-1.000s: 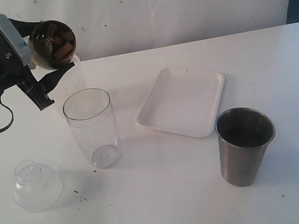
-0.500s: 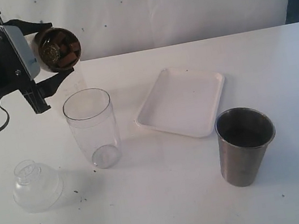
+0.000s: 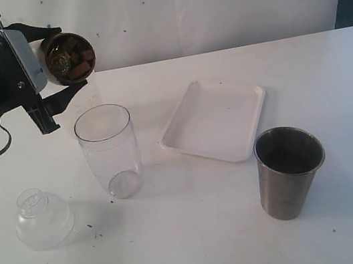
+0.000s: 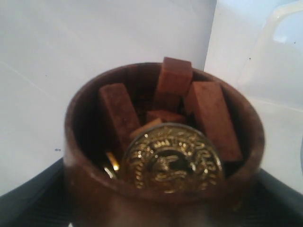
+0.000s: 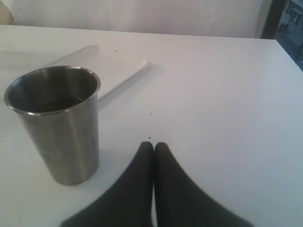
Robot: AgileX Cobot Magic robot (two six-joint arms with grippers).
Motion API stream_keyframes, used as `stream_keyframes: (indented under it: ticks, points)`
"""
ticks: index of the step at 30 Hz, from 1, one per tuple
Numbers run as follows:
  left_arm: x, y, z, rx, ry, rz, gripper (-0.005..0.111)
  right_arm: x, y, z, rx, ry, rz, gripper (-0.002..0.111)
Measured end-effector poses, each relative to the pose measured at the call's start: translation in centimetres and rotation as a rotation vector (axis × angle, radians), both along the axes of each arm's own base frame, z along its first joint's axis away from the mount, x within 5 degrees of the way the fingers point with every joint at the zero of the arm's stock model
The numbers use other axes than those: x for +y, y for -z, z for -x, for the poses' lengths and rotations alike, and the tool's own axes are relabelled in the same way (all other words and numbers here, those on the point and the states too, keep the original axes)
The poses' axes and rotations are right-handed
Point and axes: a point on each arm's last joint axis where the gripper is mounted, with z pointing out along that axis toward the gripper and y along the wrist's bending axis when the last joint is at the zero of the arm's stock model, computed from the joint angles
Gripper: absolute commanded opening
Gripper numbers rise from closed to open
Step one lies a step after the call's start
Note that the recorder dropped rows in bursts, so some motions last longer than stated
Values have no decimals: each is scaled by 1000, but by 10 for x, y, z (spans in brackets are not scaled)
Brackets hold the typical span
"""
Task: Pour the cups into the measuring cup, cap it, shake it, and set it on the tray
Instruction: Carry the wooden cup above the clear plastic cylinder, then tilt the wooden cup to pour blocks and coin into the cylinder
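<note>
My left gripper [image 3: 61, 59] is shut on the brown cup [image 3: 71, 52], held tipped on its side in the air, behind and to the left of the measuring cup's rim. Inside the brown cup [image 4: 161, 194] lie brown blocks [image 4: 208, 113] and a gold coin [image 4: 170, 158], which rests against the lip. The clear measuring cup [image 3: 108, 150] stands upright and looks empty. To its right lies the white tray [image 3: 214, 120], bare. The steel tumbler [image 3: 290, 170] stands near the front right. My right gripper [image 5: 154, 144] is shut on nothing, low over the table beside the steel tumbler [image 5: 59, 127].
A clear domed lid [image 3: 42, 219] sits on the table at the front left of the measuring cup. The tray [image 5: 109, 68] lies beyond the tumbler in the right wrist view. A white wall backs the table.
The left wrist turned a little with the brown cup a second ago, then held still. Nothing has come out of the cup. The right gripper has not moved.
</note>
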Motion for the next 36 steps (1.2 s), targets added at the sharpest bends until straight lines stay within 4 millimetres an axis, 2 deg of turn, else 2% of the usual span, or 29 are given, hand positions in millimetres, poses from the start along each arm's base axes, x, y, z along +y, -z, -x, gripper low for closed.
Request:
stream_keyframes:
  ticks: [11, 21, 29, 36]
  points:
    - [-3, -4, 2, -158, 66, -94, 0, 0, 0, 0, 0, 0, 0, 0]
    - [-5, -3, 4, -183, 106, -135, 0, 0, 0, 0, 0, 0, 0, 0]
    - [-6, 18, -2, -195, 131, -212, 0, 0, 0, 0, 0, 0, 0, 0]
    - [-9, 16, 0, -365, 193, -312, 0, 0, 0, 0, 0, 0, 0, 0]
